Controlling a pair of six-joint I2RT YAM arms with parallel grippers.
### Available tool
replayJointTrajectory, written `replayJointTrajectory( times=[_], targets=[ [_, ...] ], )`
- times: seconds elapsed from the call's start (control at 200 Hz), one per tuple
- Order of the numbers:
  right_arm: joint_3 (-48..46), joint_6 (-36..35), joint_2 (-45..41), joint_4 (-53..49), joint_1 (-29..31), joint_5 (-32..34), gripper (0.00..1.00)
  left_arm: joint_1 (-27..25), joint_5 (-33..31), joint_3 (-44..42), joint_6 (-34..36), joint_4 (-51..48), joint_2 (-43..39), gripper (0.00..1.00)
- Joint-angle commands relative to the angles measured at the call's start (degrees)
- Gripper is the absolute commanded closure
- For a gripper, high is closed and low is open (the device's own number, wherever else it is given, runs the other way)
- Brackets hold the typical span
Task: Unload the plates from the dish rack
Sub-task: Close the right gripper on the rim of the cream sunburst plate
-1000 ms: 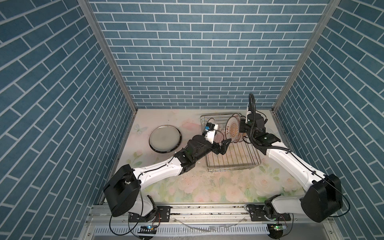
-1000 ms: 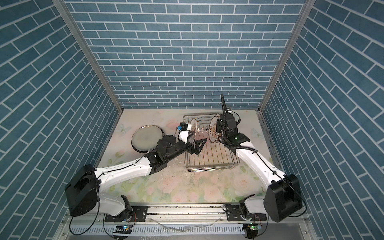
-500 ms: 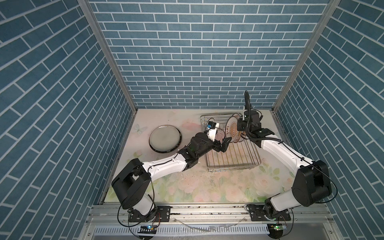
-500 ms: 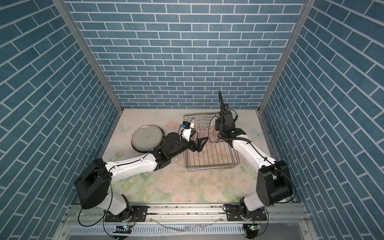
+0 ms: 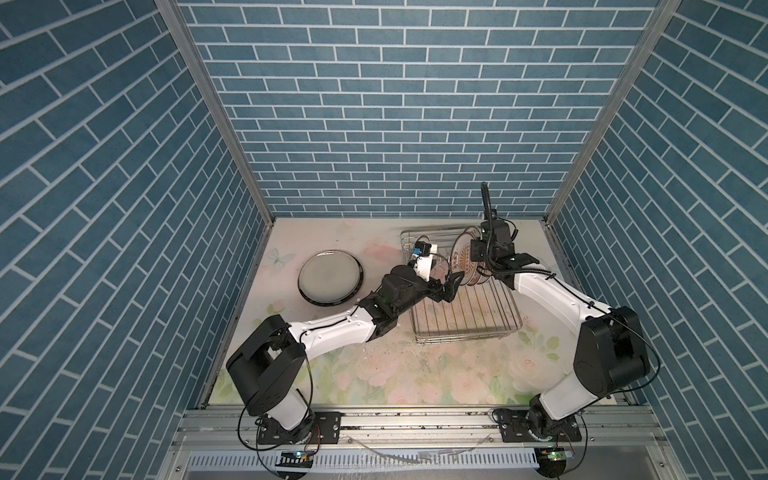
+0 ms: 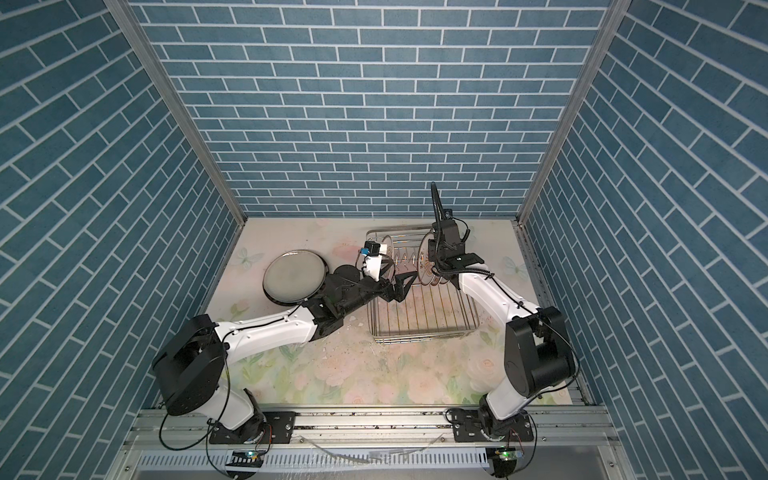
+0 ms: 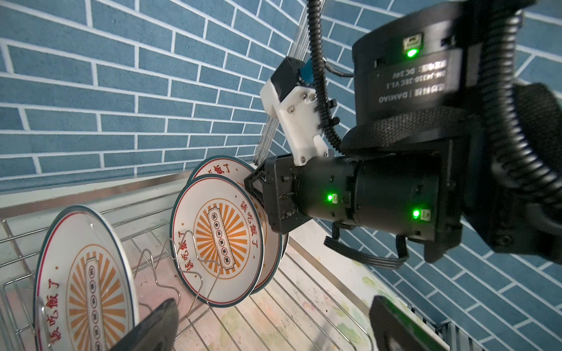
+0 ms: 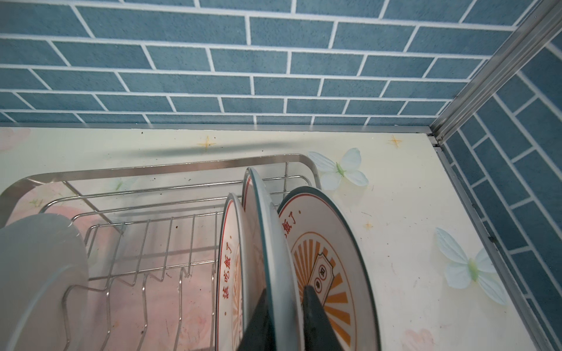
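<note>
Blue brick-pattern walls [image 5: 395, 104] enclose a floral tabletop [image 5: 395, 374]. The dish rack [image 5: 469, 332] sits at one o'clock, where the right gripper [image 8: 284, 291] is closing around a racked sunburst plate [image 8: 267, 228]. The left gripper [image 5: 451, 286] gapes alongside. A grey plate [image 5: 329, 276] lies at ten o'clock.

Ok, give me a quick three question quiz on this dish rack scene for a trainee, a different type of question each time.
1. True or false: the left gripper holds a plate.
2. Pick one. The grey plate is: A, standing in the dish rack; B, flat on the table, left of the rack; C, stacked on another plate.
3. How many plates stand in the rack?
Key: 1 false, it is open and empty. 2 B. 3 four: one alone, three together, with the right gripper fingers either side of one rim.
</note>
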Motion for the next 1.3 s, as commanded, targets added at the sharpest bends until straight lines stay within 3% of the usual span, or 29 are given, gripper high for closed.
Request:
replayJointTrajectory(
  times=[0.0,0.225,0.82,0.985,1.131,1.186,1.296],
  targets=[
    [1.82,0.56,1.03,0.09,0.36,3.77,0.8,0.14,0.24,-1.25,-1.49,3.02,0.2,0.0],
    [2.13,1.42,1.05,-2.39,0.62,8.97,0.8,0.14,1.04,-3.2,-3.41,6.23,0.58,0.0],
    [0.29,0.08,-0.53,0.85,2.81,11.74,0.85,0.04,-4.01,-18.88,-9.38,20.98,-4.38,0.01],
    [0.1,-0.5,-0.63,1.3,3.12,12.71,0.85,0.05,-4.01,-17.43,-8.95,14.64,-6.43,0.01],
    [-0.45,-0.96,-0.76,2.25,3.24,12.64,0.87,-0.03,-4.06,-20.47,-10.14,21.65,-6.04,0.01],
    [-0.63,-0.94,-0.89,2.57,3.26,11.9,0.92,-0.13,-3.51,-21.96,-10.54,25.06,-5.5,0.01],
    [-0.49,-0.99,-0.92,2.8,3.37,11.57,0.93,-0.12,-3.5,-21.38,-10.81,23.43,-4.99,0.01]
  ],
)
